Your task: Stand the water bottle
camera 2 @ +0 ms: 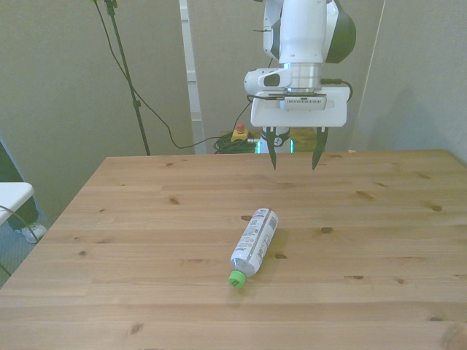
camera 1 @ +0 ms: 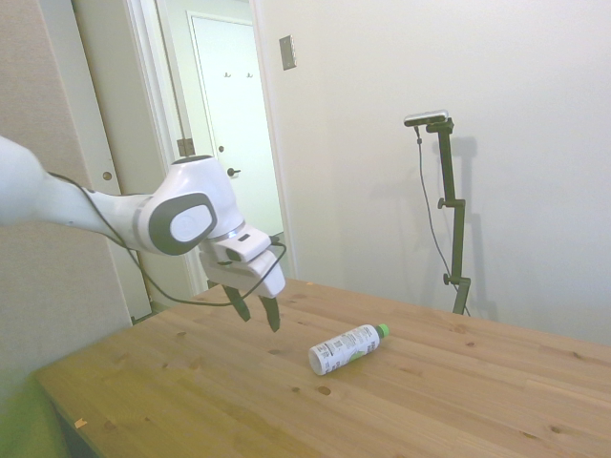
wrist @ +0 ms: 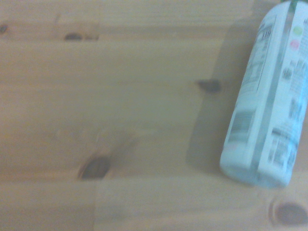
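Water bottle [camera 2: 255, 241] lies flat on table [camera 2: 379, 219] — fingers [camera 2: 273, 156] apart above.

The setting was a plain indoor room fitted out as a robot test space, more lab than home. A white robot arm [camera 2: 306, 44] was mounted behind a bare pine tabletop [camera 2: 146, 219], with loose black cables [camera 2: 146, 102] trailing down the wall behind the tabletop and a yellow box with a red emergency-stop button [camera 2: 238, 134] on a wooden stand beside the arm's base. Beyond the tabletop, the side view showed blank white walls and an open doorway leading to a white door [camera 1: 234, 134].
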Robot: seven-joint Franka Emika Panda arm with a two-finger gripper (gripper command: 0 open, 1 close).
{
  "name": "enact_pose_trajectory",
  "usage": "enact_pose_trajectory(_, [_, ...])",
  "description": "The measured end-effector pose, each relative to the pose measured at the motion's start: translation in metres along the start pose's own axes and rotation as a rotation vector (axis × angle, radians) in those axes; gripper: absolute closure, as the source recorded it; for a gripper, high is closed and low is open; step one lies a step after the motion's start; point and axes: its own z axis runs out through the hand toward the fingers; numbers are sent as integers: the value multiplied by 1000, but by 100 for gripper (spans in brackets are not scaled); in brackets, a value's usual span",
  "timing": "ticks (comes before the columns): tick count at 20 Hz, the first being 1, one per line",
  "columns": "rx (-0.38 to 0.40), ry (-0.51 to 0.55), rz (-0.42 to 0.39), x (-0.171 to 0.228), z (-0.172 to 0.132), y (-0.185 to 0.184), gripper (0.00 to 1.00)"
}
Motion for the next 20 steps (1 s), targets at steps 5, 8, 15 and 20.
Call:
enact_pose_trajectory(5, [11,58,64,79,19,-24,0])
enact_pose_trajectory(8, [7,84,96,114,34,-34,0])
enact_pose_trajectory(15, [-14,92,157,156,79,-44,0])
enact_pose_trajectory(20, [-23,84,189,169,106,-49,0])
